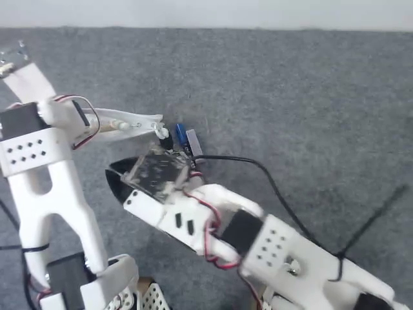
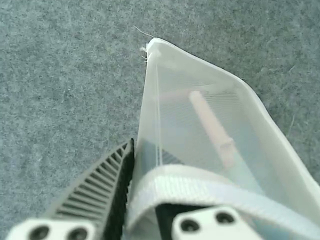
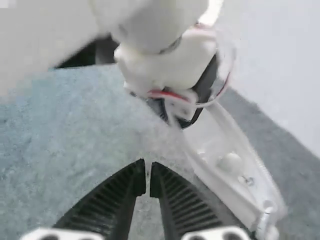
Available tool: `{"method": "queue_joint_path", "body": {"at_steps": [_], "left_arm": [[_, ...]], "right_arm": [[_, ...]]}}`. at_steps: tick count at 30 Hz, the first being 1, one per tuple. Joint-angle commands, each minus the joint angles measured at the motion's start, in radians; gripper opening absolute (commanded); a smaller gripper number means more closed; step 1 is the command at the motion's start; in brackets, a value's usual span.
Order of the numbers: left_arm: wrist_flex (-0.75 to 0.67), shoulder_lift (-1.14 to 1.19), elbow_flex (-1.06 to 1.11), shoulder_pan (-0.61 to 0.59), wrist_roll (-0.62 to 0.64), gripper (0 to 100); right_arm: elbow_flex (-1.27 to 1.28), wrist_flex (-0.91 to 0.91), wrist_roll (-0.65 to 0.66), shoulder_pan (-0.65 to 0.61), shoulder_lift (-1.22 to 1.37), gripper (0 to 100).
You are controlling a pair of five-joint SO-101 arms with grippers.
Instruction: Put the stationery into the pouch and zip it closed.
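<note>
Our left gripper (image 2: 142,165) has its jaws clamped on the band at one end of the pouch (image 2: 172,85). The pouch's long axis runs toward mid-bench, with a pinkish stick (image 2: 210,125) inside. Our right gripper (image 3: 148,172) sits just beside it, jaws nearly shut on nothing.

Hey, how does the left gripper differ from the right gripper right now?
The left gripper is shut on the pouch; the right gripper holds nothing. The left gripper's fingers have the pouch's edge between them; the right gripper's fingers nearly touch, with grey surface beneath. Both have black ribbed fingers.
</note>
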Motion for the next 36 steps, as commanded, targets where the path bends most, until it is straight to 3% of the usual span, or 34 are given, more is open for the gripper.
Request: {"method": "queue_joint_path", "body": {"at_steps": [1,10,17,26,31,36], "left_arm": [[-0.025,-0.003,-0.001,0.005,0.003,1],[-0.025,-0.006,-0.001,-0.008,0.003,1],[-0.046,-0.011,-0.007,-0.098,0.009,1],[-0.051,-0.011,-0.022,-0.172,0.009,1],[-0.051,-0.011,-0.022,-0.169,0.009,1],[-0.051,-0.011,-0.022,-0.169,0.009,1]], "right_arm": [[-0.015,0.056,0.011,0.056,-0.105,0.6],[-0.118,0.229,0.011,0.180,-0.107,0.9],[-0.133,0.255,0.011,0.265,-0.082,1.1],[-0.233,0.266,0.008,0.325,0.203,1.6],[-0.276,0.268,-0.046,0.363,0.363,11.0],[-0.359,0.269,-0.051,0.390,0.542,11.1]]}}
